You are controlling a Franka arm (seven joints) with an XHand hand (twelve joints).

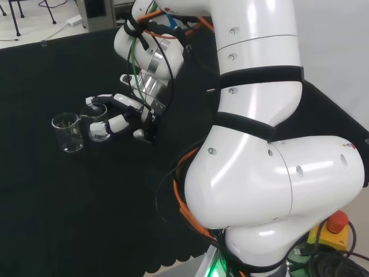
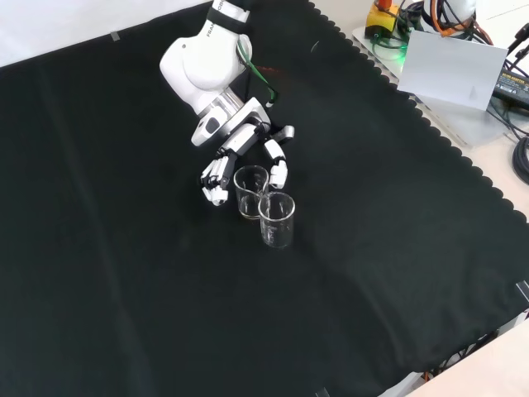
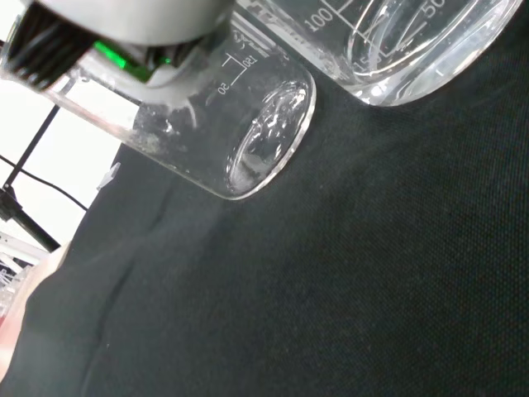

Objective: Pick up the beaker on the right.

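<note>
Two clear glass beakers stand side by side on the black cloth. In the head view the larger beaker (image 1: pixel 67 133) is on the left and the smaller beaker (image 1: pixel 98 126) on the right. The hand (image 1: pixel 128 111) reaches the smaller one from the right, open, with fingers (image 1: pixel 99 100) behind it and the thumb (image 1: pixel 114 123) in front. In the front view this beaker (image 2: pixel 250 192) stands between the fingers (image 2: pixel 216 177) and the thumb (image 2: pixel 278 172), on the cloth, with the other beaker (image 2: pixel 277 219) just below it. The wrist view has the near beaker (image 3: pixel 248 124) and the second beaker (image 3: pixel 413 41) close up.
The arm's white links (image 1: pixel 259 144) take up the head view's right. The cloth's scalloped edge (image 2: pixel 446 157) runs along the front view's right, with a red stop button (image 2: pixel 382 15) and cables beyond it. Bare cloth (image 2: pixel 165 314) spreads below the beakers.
</note>
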